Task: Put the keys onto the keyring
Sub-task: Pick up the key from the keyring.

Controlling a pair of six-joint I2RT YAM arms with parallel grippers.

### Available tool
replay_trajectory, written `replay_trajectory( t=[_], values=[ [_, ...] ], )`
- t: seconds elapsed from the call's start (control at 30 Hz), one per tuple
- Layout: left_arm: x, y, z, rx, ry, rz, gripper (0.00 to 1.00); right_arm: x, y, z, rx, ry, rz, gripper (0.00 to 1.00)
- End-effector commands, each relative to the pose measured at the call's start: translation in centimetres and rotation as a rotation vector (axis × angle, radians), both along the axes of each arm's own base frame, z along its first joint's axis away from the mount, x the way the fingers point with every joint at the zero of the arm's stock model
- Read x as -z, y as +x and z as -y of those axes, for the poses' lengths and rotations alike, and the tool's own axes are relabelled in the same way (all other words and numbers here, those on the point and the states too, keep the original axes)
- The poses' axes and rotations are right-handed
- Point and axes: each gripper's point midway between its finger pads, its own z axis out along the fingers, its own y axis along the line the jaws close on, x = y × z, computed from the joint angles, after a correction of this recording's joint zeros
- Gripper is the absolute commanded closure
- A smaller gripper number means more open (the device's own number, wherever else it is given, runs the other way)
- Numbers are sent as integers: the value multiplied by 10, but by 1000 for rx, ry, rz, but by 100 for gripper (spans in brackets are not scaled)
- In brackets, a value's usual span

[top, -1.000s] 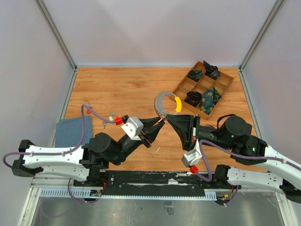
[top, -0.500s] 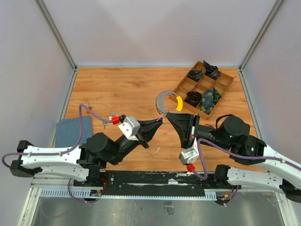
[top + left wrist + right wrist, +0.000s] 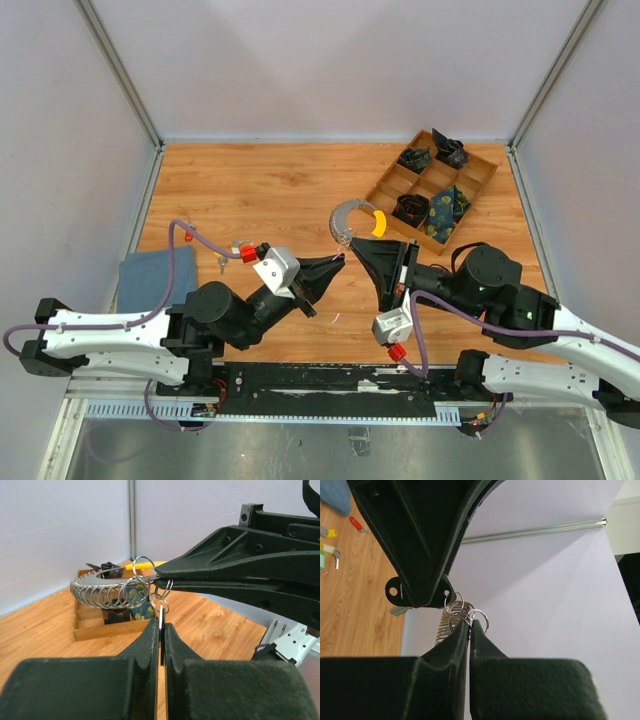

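Tray (image 3: 385,181): brown, divided into compartments, at the far right of the table (image 3: 240,190). Dark rolled fabric bundles (image 3: 446,206) lie in several compartments: two at the far end and two at the near end.

Keyring (image 3: 350,216): a silver wire loop held in the air just left of the tray, between the two gripper tips. From above it reads as an arc bowed away from the arms. Its yellow sleeve (image 3: 379,221) is at the right end, and a packed row of small rings (image 3: 107,594) runs round the left. From the left wrist the loop lies roughly level, nearly edge-on, with its long axis running left to right across the table.

Right gripper (image 3: 358,246): fingers pressed together with no visible gap, clamped on the keyring wire where the small rings bunch up.

Left gripper (image 3: 338,262): fingers clenched on a thin flat silver piece seen edge-on, seemingly a key (image 3: 161,617). It hangs from small rings directly under the right gripper's tip. The two grippers' tips are almost touching.

Keys (image 3: 222,262): loose on the table near the left arm, well apart from the keyring. Their coloured heads show in the right wrist view.

Cloth (image 3: 155,275): blue, folded, at the left edge of the table.
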Motion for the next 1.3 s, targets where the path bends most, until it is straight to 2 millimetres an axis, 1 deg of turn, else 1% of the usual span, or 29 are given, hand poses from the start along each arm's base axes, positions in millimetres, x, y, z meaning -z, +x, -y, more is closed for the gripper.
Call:
replay_trajectory(
  t=[0.0, 0.13, 0.23, 0.3, 0.4, 0.53, 0.63, 0.77, 0.9, 0.93, 1.0, 1.03, 1.1, 1.17, 1.2, 1.27],
  values=[
    [1, -4, 0, 26, 6, -12, 100, -26, 7, 10, 61, 127, -61, 99],
    [-1, -5, -2, 27, 29, -21, 99, -24, 6, 8, 56, 146, -167, 92],
    [-6, -8, -2, 48, 59, -24, 99, -20, 8, 8, 66, 181, -243, 87],
    [-8, -10, -2, 63, 81, -25, 100, -18, 10, 7, 73, 204, -282, 85],
    [-10, -13, -2, 81, 102, -26, 100, -16, 13, 5, 81, 234, -317, 85],
    [-11, -14, -2, 86, 117, -26, 99, -13, 14, 3, 82, 250, -355, 95],
    [-15, -12, -6, 74, 128, -29, 99, -12, 13, 5, 88, 261, -386, 94],
    [-22, -11, -14, 63, 171, -39, 99, -8, 13, 17, 113, 291, -442, 85],
    [-31, -13, -26, 72, 225, -62, 99, 8, 9, 27, 132, 294, -571, 71],
    [-33, -14, -30, 74, 249, -71, 100, 16, 8, 29, 144, 274, -617, 69],
    [-33, -16, -34, 83, 300, -89, 100, 25, 6, 35, 173, 261, -686, 65],
    [-32, -17, -34, 88, 331, -99, 99, 29, 7, 38, 192, 263, -719, 64],
    [-22, -18, -32, 88, 414, -118, 100, 36, 9, 44, 237, 271, -777, 63],
    [-7, -16, -27, 83, 504, -144, 99, 40, 12, 50, 288, 283, -823, 61],
    [3, -14, -21, 89, 548, -161, 99, 43, 14, 54, 318, 292, -845, 61],
    [14, -11, -15, 123, 589, -195, 99, 49, 22, 61, 390, 322, -886, 61]
  ],
)
